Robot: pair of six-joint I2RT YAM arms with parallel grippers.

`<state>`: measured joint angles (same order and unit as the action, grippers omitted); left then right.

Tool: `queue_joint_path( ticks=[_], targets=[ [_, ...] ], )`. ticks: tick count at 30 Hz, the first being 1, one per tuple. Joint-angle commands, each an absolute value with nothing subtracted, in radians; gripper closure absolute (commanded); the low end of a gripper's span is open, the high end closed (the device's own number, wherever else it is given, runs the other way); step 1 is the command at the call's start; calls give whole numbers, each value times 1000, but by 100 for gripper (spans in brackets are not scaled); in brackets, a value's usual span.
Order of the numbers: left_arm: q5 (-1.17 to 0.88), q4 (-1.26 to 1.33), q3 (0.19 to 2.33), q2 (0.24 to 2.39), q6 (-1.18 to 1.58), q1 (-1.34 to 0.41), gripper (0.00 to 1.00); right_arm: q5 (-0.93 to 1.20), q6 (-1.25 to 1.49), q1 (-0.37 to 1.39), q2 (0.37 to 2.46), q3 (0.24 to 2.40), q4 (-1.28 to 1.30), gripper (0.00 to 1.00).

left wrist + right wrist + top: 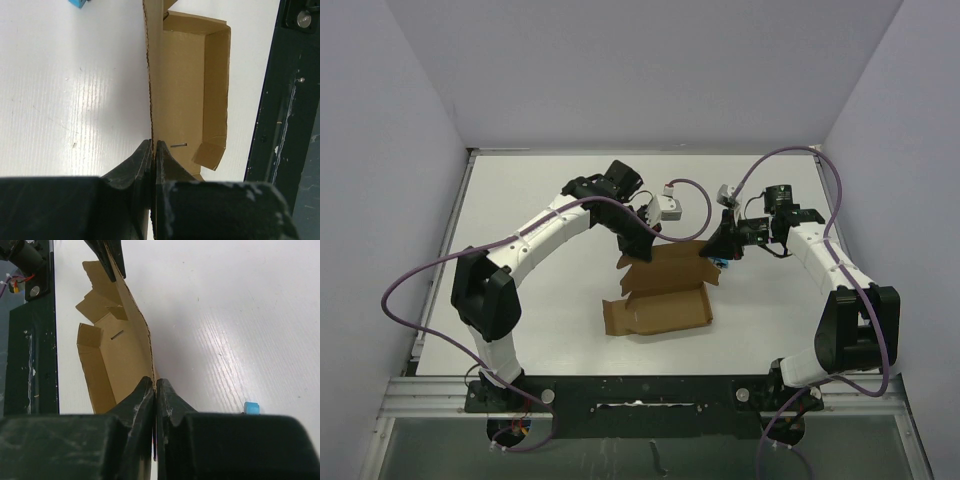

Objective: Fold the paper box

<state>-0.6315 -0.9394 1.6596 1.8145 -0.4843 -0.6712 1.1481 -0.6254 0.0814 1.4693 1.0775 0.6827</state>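
Table (770, 320) carried the paper box (665, 295), open side up with its back panel standing. Left gripper (152, 145) was pinched shut on the panel's left end, right gripper (154, 382) shut on its right end. Small blue piece (251, 407) sat just right of the box. Cardboard looked light, thin and easily buckled, so grip at edges near the creases.

On the table (760, 320), mid-frame from above, lies the paper box (660, 292), my left gripper (153, 145) clamped on its upper-left flap, my right gripper (154, 382) on its upper-right edge, a small block (251, 407) just beside that gripper.
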Motion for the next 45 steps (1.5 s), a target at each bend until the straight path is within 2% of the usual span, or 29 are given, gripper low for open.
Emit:
queue_joint_path(
  ticks=[1, 3, 4, 8, 11, 13, 15, 19, 23, 27, 30, 41, 45],
  targets=[
    [-624, -914, 1709, 1814, -489, -675, 100, 1185, -660, 84, 1456, 1122, 703, 100],
    [-599, -897, 1695, 1801, -460, -676, 100, 1181, -654, 73, 1447, 1118, 700, 100],
    [-579, -878, 1682, 1791, -437, -675, 95, 1178, -649, 68, 1445, 1115, 696, 100],
    [-463, -711, 1552, 1677, -297, -676, 62, 1175, -639, 57, 1434, 1101, 686, 100],
    [-382, -507, 1394, 1531, -180, -674, 42, 1179, -634, 56, 1431, 1096, 680, 100],
    [-297, -400, 1285, 1420, -92, -672, 33, 1180, -628, 54, 1428, 1092, 675, 100],
    [-238, -317, 1177, 1310, 12, -664, 29, 1181, -620, 48, 1424, 1087, 666, 100],
    [-164, -192, 943, 1117, 246, -647, 29, 1189, -605, 41, 1415, 1076, 651, 100],
    [-104, -136, 699, 971, 476, -633, 36, 1192, -599, 37, 1414, 1070, 644, 100],
    [-88, -47, 522, 873, 583, -628, 44, 1192, -582, 37, 1415, 1059, 626, 100],
    [-64, -43, 490, 865, 598, -614, 49, 1192, -577, 37, 1420, 1055, 623, 100],
    [-129, 75, 484, 1047, 655, -566, 51, 1190, -576, 35, 1419, 1052, 618, 100],
    [-150, 110, 482, 1072, 692, -572, 56, 1193, -575, 35, 1417, 1051, 617, 100]
  ],
)
